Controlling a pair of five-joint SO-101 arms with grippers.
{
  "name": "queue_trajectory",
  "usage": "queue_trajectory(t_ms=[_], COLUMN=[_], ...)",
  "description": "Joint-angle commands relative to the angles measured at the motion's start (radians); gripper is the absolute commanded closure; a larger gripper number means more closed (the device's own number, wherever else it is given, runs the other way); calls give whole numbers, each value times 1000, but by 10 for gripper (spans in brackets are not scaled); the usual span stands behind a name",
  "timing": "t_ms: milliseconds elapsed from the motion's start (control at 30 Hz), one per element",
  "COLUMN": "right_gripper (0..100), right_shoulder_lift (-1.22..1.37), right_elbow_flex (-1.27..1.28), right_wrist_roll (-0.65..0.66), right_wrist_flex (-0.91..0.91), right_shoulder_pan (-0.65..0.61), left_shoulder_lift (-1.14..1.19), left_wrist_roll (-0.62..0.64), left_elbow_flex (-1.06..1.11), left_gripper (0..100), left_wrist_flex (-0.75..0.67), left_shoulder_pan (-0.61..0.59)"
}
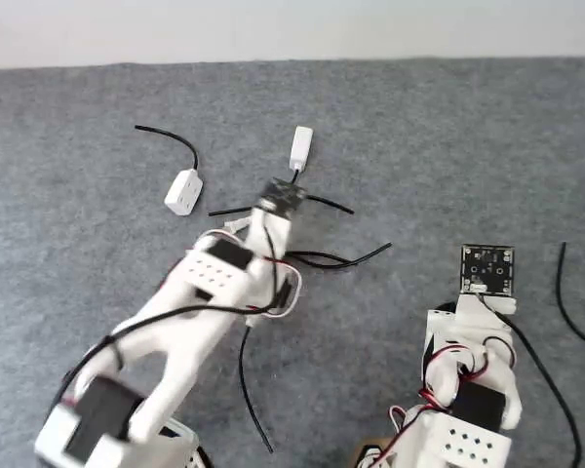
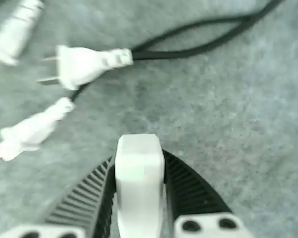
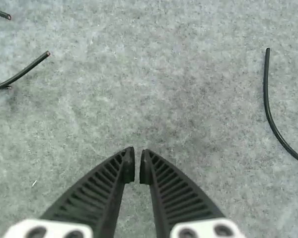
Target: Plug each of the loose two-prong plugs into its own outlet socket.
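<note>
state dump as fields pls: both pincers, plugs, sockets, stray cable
left pincer: shut on white piece, above carpet
right pincer: shut, holding nothing, over bare carpet
two-prong plug: loose on carpet, prongs free, not plugged in
white socket block: on carpet, nothing plugged in
black cable: on carpet, apart from right pincer
</note>
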Motion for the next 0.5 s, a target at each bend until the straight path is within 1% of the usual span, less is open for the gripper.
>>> queue_trajectory(t_ms=[0,67,133,333,467], right_gripper=[963,963,963,963,963], right_shoulder_lift=[-10,-10,-10,-10,-10], right_elbow_flex=[-41,-41,-41,-41,-25], right_wrist_roll=[-12,-12,-12,-14,-14], right_wrist_flex=[-15,-15,-15,-15,-39], right_shoulder_pan=[-2,-4,-4,-5,-5], left_shoulder_lift=[-199,-244,-229,-77,-37], left_wrist_roll=[-5,-5,-3,-3,-3], left_elbow_flex=[54,122,166,160,137], left_gripper=[978,978,978,978,977], left_wrist_flex=[-28,-80,-117,-126,-124], left_shoulder_pan=[-32,-31,-28,-86,-109])
